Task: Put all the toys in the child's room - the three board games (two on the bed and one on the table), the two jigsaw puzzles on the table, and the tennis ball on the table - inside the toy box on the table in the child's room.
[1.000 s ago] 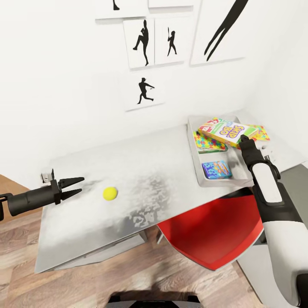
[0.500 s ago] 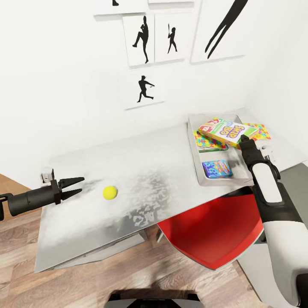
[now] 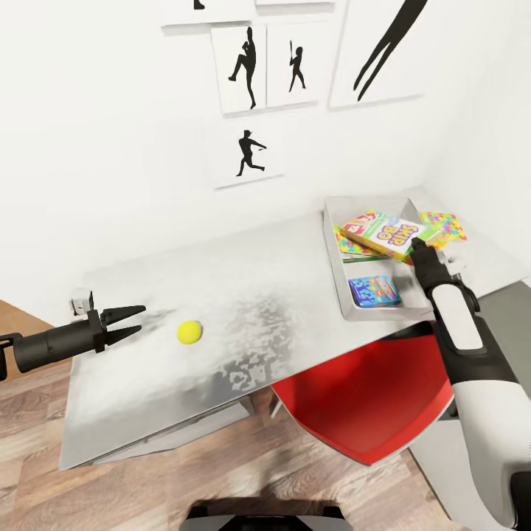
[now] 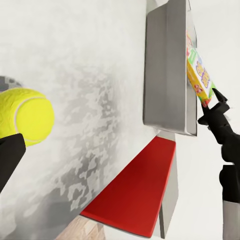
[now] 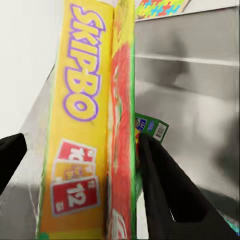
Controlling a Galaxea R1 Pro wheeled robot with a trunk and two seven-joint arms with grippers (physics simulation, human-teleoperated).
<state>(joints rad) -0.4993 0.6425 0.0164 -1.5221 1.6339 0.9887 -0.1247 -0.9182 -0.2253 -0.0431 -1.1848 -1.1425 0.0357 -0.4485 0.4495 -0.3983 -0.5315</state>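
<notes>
My right gripper (image 3: 417, 246) has opened and let go of the yellow Skip-Bo board game (image 3: 389, 233), which is dropping tilted over the far right part of the light grey toy box (image 3: 335, 274). The right wrist view has the Skip-Bo box (image 5: 85, 125) between my two black fingers (image 5: 167, 192). Inside the toy box lie a blue board game (image 3: 374, 290) and a jigsaw puzzle (image 3: 352, 248). A second jigsaw puzzle (image 3: 447, 225) lies at the box's right edge. The tennis ball (image 3: 189, 332) rests on the table (image 3: 258, 310), a short way right of my open left gripper (image 3: 140, 318). That ball (image 4: 25, 116) is close ahead in the left wrist view.
A red chair (image 3: 369, 398) is tucked under the table's front edge below the toy box. The white wall with black baseball-player silhouettes (image 3: 249, 155) runs just behind the table. Wood-plank floor (image 3: 147, 487) lies in front.
My right gripper has let go of the Skip-Bo box, which has shifted slightly left and lower over the toy box, uncovering more of the puzzle at the right. The left arm and ball have stayed put.
</notes>
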